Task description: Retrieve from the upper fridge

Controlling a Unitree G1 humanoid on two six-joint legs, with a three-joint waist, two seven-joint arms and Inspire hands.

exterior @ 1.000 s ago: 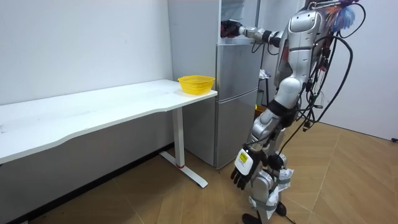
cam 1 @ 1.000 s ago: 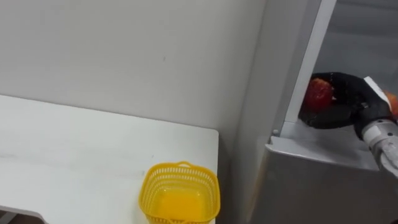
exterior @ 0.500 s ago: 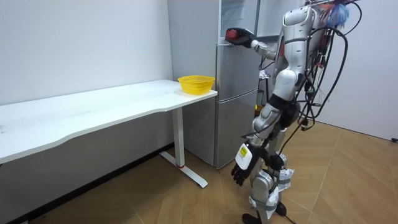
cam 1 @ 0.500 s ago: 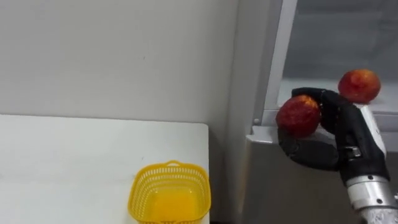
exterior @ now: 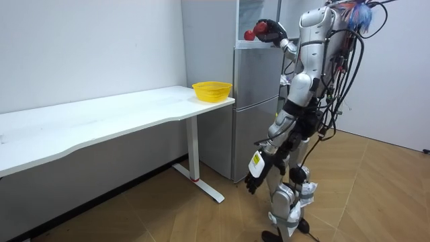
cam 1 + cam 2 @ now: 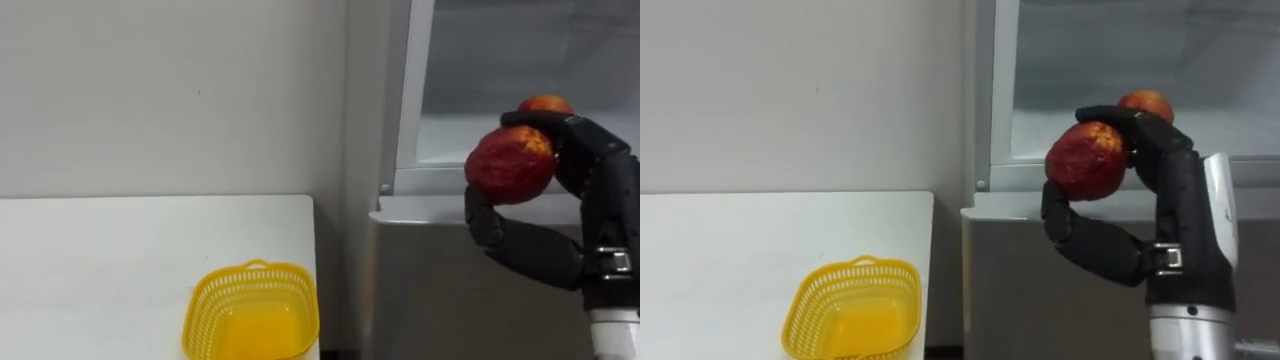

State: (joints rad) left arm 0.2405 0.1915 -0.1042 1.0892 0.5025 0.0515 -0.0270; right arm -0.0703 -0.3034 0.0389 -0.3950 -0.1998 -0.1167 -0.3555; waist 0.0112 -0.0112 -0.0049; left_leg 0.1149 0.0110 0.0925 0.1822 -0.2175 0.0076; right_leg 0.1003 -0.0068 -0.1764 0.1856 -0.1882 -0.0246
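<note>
My right hand grips a red fruit before the open upper fridge. A yellow basket sits at its eight o'clock. My left hand hangs low.

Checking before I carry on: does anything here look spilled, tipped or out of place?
Nothing stands out. The right robot hand grips a red fruit before the open upper fridge, a second fruit sits on its shelf, and the yellow basket stands upright on the table.
</note>
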